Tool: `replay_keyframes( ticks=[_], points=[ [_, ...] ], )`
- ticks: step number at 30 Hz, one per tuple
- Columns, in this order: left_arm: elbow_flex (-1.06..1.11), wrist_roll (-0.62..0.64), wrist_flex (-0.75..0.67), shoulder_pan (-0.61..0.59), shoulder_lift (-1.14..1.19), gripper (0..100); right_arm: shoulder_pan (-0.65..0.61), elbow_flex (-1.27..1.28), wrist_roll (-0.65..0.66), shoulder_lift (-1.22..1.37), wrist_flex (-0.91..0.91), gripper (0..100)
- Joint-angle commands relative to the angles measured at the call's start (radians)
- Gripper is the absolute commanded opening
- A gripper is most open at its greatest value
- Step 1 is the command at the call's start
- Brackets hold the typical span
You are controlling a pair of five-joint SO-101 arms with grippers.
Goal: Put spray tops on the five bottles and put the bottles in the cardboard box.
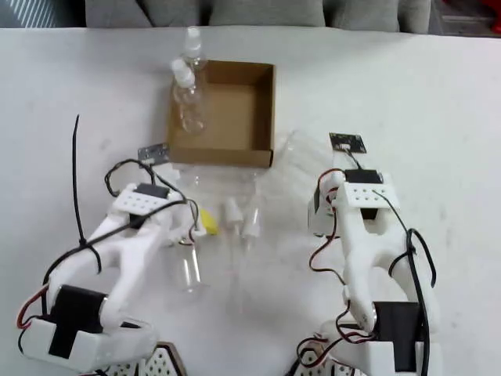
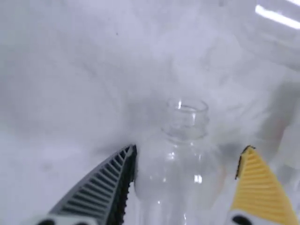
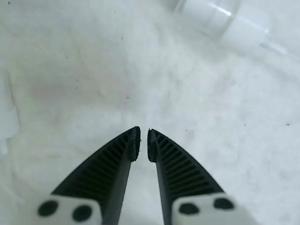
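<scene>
A clear bottle [image 2: 180, 159] with an open neck lies between the grey finger [image 2: 108, 187] and the yellow finger [image 2: 255, 187] of my left gripper [image 2: 185, 154]. The gripper is open, with a small gap on the yellow side. From above, this bottle [image 1: 190, 270] rests on the table by the left gripper [image 1: 200, 225]. Two loose spray tops [image 1: 232, 211] [image 1: 252, 223] lie just right of it. One capped bottle [image 1: 188, 98] lies in the cardboard box [image 1: 262, 102], and another [image 1: 192, 43] stands behind it. My right gripper [image 3: 144, 140] is shut on nothing above the bare table, with a spray top [image 3: 225, 18] beyond it.
Crumpled clear plastic [image 1: 301, 153] lies right of the box. Small circuit boards [image 1: 347, 142] [image 1: 154, 153] sit ahead of each arm. A black cable tie [image 1: 77, 172] sticks up at the left. The right arm [image 1: 360, 227] stands right of the spray tops.
</scene>
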Motion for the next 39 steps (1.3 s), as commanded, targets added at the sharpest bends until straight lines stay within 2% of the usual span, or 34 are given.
replay_keyframes(
  ticks=[1, 12, 17, 39],
  points=[
    [-0.061, 0.005, -0.017, -0.01, -0.047, 33, 0.007, -0.005, 0.014, -0.002, -0.01, 1.7],
    [-0.155, 0.003, 0.127, -0.007, -0.045, 33, 0.007, -0.005, 0.014, -0.002, -0.01, 1.7],
    [-0.147, -0.046, 0.129, -0.012, -0.045, 33, 0.007, -0.005, 0.014, -0.002, -0.01, 1.7],
    [-0.121, -0.081, 0.106, -0.024, -0.044, 33, 0.012, -0.005, 0.014, -0.002, -0.01, 1.7]
  ],
)
